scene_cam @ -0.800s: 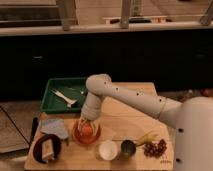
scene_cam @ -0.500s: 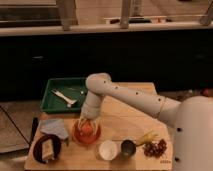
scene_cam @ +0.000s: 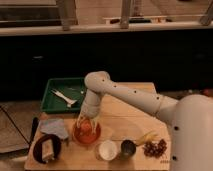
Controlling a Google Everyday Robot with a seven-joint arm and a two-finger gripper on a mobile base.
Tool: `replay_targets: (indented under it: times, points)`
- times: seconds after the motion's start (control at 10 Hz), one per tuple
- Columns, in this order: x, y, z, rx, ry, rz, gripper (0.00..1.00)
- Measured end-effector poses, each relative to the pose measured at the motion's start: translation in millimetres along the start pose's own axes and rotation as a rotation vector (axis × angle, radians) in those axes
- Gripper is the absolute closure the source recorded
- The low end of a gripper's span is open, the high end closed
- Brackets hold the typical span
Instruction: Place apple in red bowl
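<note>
we list on the wooden table (scene_cam: 125,115):
- gripper (scene_cam: 85,123): pointed down over the red bowl (scene_cam: 96,138); it is opening and grips nothing.
- apple (scene_cam: 86,128): low in the red bowl, right under the gripper.
- green tray (scene_cam: 49,104): behind the bowl, holding a white utensil (scene_cam: 64,97).
- grey cloth (scene_cam: 54,128) and dark plate (scene_cam: 39,145): beside the bowl, towards the picture's left.
- white cup (scene_cam: 107,149), dark cup (scene_cam: 128,147) and grapes (scene_cam: 155,148): along the front edge.

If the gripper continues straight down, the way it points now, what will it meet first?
The gripper hangs directly above the red bowl, pointing down into it, so it would probably meet the apple in the bowl first.
</note>
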Motion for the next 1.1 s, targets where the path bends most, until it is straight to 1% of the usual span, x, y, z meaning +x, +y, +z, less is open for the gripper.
replay_targets:
  times: [0.6,1.1]
  points:
    - [2.0,-4.6,-3.6,-0.013,0.028,-0.019,0.20]
    - [-1.9,-8.3,-12.8,-0.011,0.075,-0.053,0.20]
